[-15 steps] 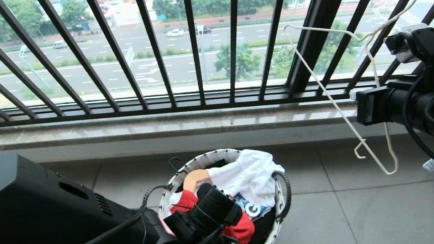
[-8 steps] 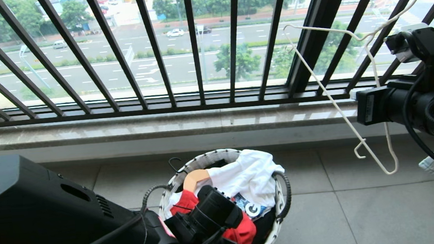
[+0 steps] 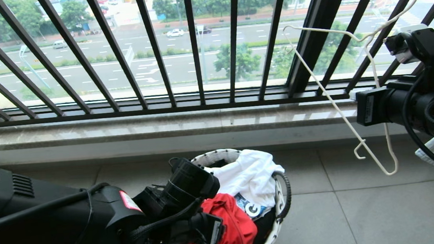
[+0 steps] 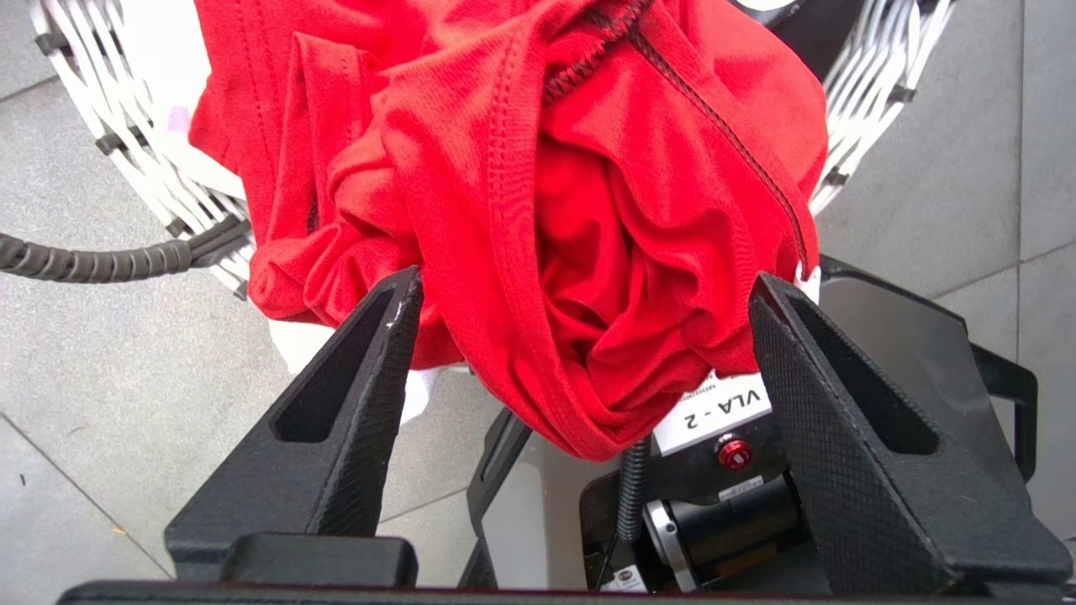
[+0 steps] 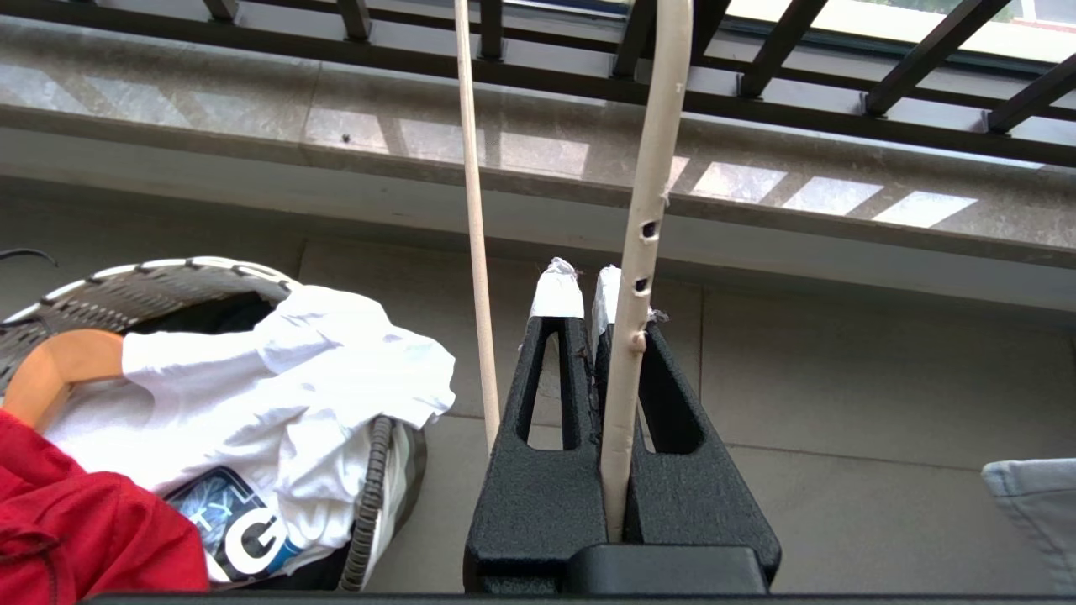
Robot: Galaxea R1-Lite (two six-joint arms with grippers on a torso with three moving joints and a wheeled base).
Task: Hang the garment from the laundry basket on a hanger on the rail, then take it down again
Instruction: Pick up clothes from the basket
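Left wrist view: left hand (image 4: 580, 294) wide over garment (image 4: 588, 210); right hand (image 5: 588, 290) clamping hanger (image 5: 643, 244).

One laundry basket (image 3: 280, 195); one red garment (image 3: 226, 231); one white garment (image 3: 245, 174); one wire hanger (image 3: 338, 111); two grippers: left gripper (image 4: 580, 336), right gripper (image 5: 588, 294).
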